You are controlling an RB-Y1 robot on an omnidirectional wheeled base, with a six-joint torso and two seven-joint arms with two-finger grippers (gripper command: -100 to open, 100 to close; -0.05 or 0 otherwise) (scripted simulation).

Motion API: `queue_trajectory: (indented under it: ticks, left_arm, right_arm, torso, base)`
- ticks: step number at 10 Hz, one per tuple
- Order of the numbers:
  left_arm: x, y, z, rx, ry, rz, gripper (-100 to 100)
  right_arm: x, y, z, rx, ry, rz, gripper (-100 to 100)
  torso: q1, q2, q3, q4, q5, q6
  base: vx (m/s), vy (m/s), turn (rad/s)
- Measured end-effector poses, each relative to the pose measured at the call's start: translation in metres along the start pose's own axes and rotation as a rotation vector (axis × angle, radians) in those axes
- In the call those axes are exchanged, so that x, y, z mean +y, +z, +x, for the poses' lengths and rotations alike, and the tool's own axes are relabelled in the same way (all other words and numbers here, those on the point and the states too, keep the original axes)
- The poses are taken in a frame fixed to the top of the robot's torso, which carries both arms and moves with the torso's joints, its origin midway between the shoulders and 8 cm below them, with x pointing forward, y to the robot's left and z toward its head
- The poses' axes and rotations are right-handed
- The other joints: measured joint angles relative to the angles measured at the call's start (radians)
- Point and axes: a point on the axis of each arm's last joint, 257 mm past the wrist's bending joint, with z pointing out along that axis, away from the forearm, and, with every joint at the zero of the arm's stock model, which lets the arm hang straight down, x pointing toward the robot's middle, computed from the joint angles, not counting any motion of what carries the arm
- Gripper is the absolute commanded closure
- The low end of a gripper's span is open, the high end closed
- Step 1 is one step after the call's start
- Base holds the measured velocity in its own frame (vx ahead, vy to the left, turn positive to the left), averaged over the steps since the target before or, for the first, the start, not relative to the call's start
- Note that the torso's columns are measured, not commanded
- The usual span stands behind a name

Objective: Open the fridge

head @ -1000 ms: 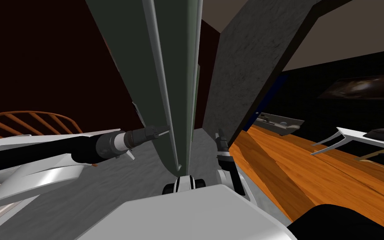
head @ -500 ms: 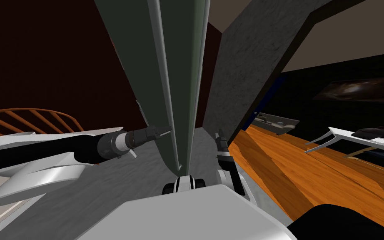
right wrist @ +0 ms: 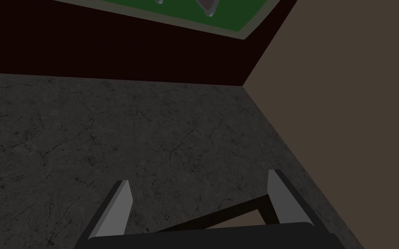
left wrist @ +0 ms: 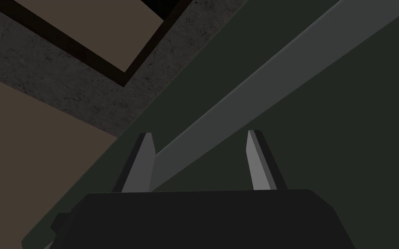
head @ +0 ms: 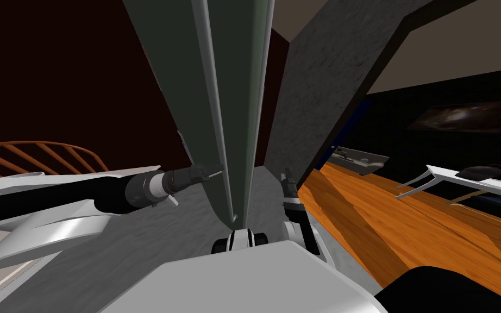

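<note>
The fridge door [head: 184, 81] is dark green and stands edge-on right in front of me, with a long light grey handle bar [head: 211, 98] running along it. My left gripper [head: 214, 170] reaches in from the left onto that bar. In the left wrist view the handle [left wrist: 259, 82] passes between its fingers [left wrist: 144, 160], which stand narrowed on it against the door face [left wrist: 345, 129]. My right gripper [head: 286, 176] hangs just right of the door's lower corner, open [right wrist: 198, 177] and holding nothing.
A dark grey marbled wall [head: 320, 81] rises close on the right of the door. Beyond it lies an orange wood floor [head: 407, 217] with a white table [head: 461, 179]. A wooden chair back [head: 37, 155] stands at the left, over grey floor [head: 135, 255].
The whole head picture shifted a little a second ago, so I moved slightly; the door now leans a touch further right in view. Over the last half second almost nothing differs.
</note>
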Motion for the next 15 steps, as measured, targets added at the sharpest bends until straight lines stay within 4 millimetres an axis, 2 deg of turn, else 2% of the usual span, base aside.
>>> queue_trajectory:
  ticks: [2, 3, 5, 6, 7, 9, 11, 12, 13, 15]
  left_arm:
    - [-0.001, 0.0, 0.0, 0.001, 0.0, 0.003, 100]
    - [0.0, 0.0, 0.0, 0.0, -0.001, 0.002, 100]
    - [0.024, -0.013, -0.016, -0.037, 0.038, -0.062, 100]
    - [0.031, -0.021, -0.031, -0.076, 0.084, -0.071, 100]
    - [0.038, -0.027, -0.051, -0.133, 0.09, -0.076, 100]
    - [0.038, -0.033, -0.091, -0.207, 0.179, -0.073, 100]
    - [0.04, -0.038, -0.102, -0.225, 0.194, -0.083, 100]
    - [0.048, -0.044, -0.114, -0.248, 0.194, -0.11, 100]
    - [0.061, -0.057, -0.123, -0.274, 0.205, -0.151, 100]
    - [0.079, -0.071, -0.144, -0.339, 0.246, -0.183, 100]
  right_arm:
    - [0.0, 0.0, 0.0, 0.0, 0.0, 0.0, 0]
    - [0.0, 0.0, 0.0, 0.0, 0.0, 0.0, 0]
    - [0.0, 0.0, 0.0, 0.0, 0.0, 0.0, 0]
    - [0.0, 0.0, 0.0, 0.0, -0.001, 0.0, 0]
    - [0.0, 0.0, 0.0, 0.0, -0.001, 0.0, 0]
    - [0.0, 0.0, 0.0, 0.0, 0.0, 0.0, 0]
    - [0.0, 0.0, 0.0, 0.0, 0.0, 0.0, 0]
    - [0.0, 0.0, 0.0, 0.0, 0.0, 0.0, 0]
    - [0.0, 0.0, 0.0, 0.0, -0.001, 0.0, 0]
    - [0.0, 0.0, 0.0, 0.0, -0.001, 0.0, 0]
  torso:
    - [0.0, 0.001, 0.0, 0.002, -0.001, -0.001]
    - [0.0, 0.0, 0.0, 0.001, 0.0, -0.001]
    - [0.029, -0.019, -0.017, -0.002, 0.01, -0.005]
    - [0.029, -0.029, -0.023, -0.006, 0.01, -0.005]
    - [0.017, -0.036, -0.028, -0.008, 0.006, -0.004]
    - [0.004, -0.039, -0.029, -0.009, 0.001, -0.003]
    - [0.012, -0.032, -0.025, -0.007, 0.004, -0.003]
    - [0.026, -0.03, -0.024, -0.006, 0.008, -0.002]
    - [0.031, -0.026, -0.021, -0.005, 0.011, -0.004]
    - [0.011, -0.032, -0.025, -0.007, 0.004, -0.004]
  base:
    - [0.016, -0.016, -0.004]
    - [0.018, 0.148, -0.36]
    - [-0.076, 0.25, -0.216]
    - [-0.069, 0.178, 0.017]
    - [-0.031, 0.072, 0.018]
    - [0.008, -0.01, -0.003]
    - [0.0, 0.071, -0.161]
    - [-0.096, 0.298, -0.446]
    - [-0.119, 0.257, -0.082]
    - [-0.036, 0.087, 0.049]
